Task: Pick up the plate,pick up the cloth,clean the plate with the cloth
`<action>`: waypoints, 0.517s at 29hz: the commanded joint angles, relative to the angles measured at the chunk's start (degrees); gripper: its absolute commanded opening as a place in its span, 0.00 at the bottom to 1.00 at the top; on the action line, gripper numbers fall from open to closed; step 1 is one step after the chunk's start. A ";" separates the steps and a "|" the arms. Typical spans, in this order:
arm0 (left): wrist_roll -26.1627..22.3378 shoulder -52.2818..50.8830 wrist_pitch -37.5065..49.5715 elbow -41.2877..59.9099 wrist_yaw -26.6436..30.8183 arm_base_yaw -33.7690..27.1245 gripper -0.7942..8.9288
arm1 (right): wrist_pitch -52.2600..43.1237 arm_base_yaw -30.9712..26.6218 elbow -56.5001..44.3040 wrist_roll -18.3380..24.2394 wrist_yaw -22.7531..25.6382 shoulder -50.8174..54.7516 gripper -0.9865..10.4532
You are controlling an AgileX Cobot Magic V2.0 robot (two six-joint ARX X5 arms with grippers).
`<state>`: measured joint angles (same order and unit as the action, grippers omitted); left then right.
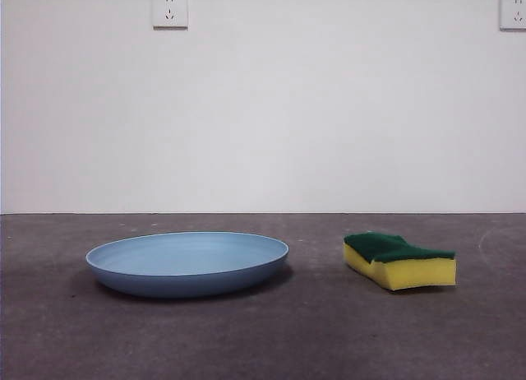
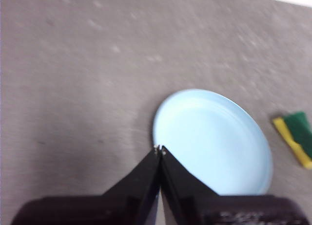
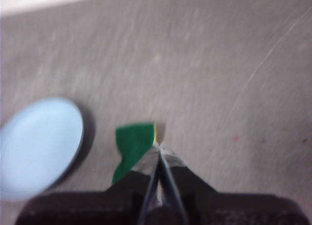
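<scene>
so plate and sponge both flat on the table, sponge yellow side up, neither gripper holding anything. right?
Not quite. The sponge lies green side up, yellow foam underneath, as the front view shows. The rest holds: it and the plate sit on the table, and neither gripper holds anything.

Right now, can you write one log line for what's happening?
plate: on table, untouched | sponge: beside it, apart | left gripper: shut, clear of plate | right gripper: shut, clear of sponge

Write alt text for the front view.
A light-blue plate sits on a dark grey table, with a yellow sponge topped in green apart to its right. Behind is a white wall with two sockets.
</scene>
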<state>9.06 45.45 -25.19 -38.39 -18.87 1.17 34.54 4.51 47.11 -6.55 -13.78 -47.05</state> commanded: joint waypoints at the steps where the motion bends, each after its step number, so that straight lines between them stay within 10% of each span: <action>1: -1.62 5.68 -2.97 -3.87 -4.90 -0.11 0.08 | 6.32 0.00 4.24 5.18 -2.82 -6.86 0.08; 8: -3.23 14.19 -5.95 -7.52 -12.85 0.31 0.08 | 9.42 0.04 6.97 5.57 -5.11 -16.74 0.10; 15: -2.40 14.97 -3.80 -7.52 -12.76 0.83 0.35 | 9.22 0.04 6.97 4.94 -5.62 -17.33 0.45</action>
<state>6.72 60.25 -29.23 -46.02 -31.27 1.80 44.03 4.51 53.89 -1.67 -19.20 -64.31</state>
